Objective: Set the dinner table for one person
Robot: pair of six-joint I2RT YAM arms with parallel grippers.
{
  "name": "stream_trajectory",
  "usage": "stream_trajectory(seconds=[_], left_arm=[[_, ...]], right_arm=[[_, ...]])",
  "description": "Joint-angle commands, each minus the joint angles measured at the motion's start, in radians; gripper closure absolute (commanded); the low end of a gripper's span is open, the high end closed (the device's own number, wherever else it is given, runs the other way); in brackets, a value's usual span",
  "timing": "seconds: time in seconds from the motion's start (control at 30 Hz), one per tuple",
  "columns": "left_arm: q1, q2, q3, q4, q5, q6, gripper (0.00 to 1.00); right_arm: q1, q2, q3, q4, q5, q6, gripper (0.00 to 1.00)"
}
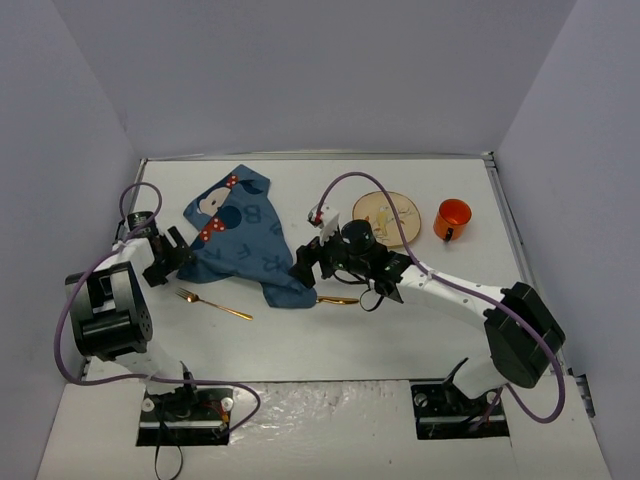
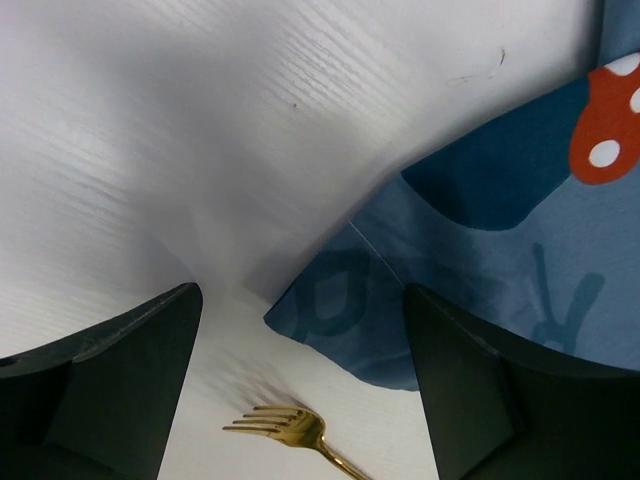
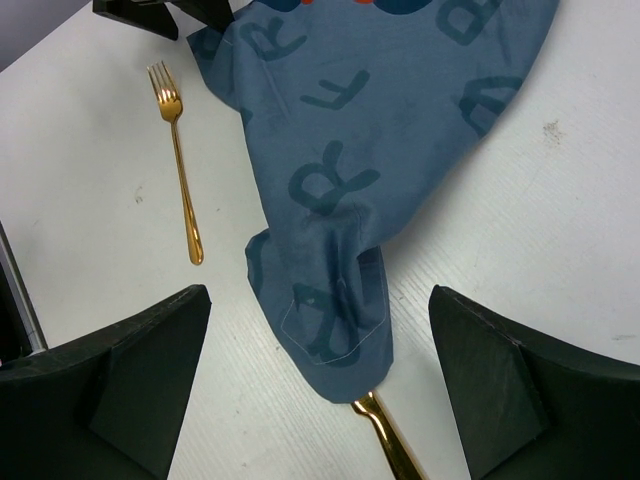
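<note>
On the white dinner table [image 1: 400, 335] lies a crumpled blue placemat [image 1: 238, 238] printed with letters and a cartoon figure. A gold fork [image 1: 214, 305] rests below its left side. My left gripper [image 1: 172, 256] stands open at the placemat's left corner [image 2: 340, 300], with that corner between its fingers and nothing held. My right gripper [image 1: 306, 268] hangs open over the placemat's folded lower corner [image 3: 330, 300]. A second gold utensil [image 3: 385, 440] pokes out from under that corner, its head hidden.
A round wooden plate [image 1: 388, 215] and an orange mug [image 1: 452, 219] sit at the back right. Grey walls close the table in on three sides. The table's metal rim [image 1: 505, 220] runs along the right.
</note>
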Motion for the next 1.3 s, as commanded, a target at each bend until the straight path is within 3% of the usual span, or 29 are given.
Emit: stream_trajectory(seconds=[0.0, 0.2, 0.27, 0.47, 0.53, 0.9, 1.27], left_arm=[[-0.03, 0.029, 0.056, 0.001, 0.021, 0.007, 0.29], [-0.048, 0.07, 0.063, -0.003, -0.008, 0.0, 0.37], [-0.048, 0.081, 0.064, -0.016, -0.004, -0.008, 0.45], [-0.05, 0.066, 0.048, -0.029, 0.002, -0.052, 0.93], [-0.05, 0.05, 0.061, -0.046, 0.006, -0.056, 1.0], [-0.053, -0.196, 0.282, -0.18, 0.063, -0.094, 1.0], [-0.133, -0.347, 0.495, -0.261, 0.053, -0.134, 1.0]], right_arm=[[-0.011, -0.057, -0.006, 0.112, -0.017, 0.014, 0.12], [-0.012, -0.069, -0.025, 0.124, -0.017, 0.023, 0.12], [-0.013, -0.078, -0.028, 0.124, -0.013, 0.023, 0.12], [-0.02, -0.093, -0.036, 0.124, 0.001, 0.025, 0.12], [-0.02, -0.092, -0.036, 0.124, 0.008, 0.028, 0.12], [-0.005, -0.003, 0.014, 0.051, 0.03, 0.037, 0.12], [0.137, 0.142, 0.124, -0.037, 0.181, -0.015, 0.12]])
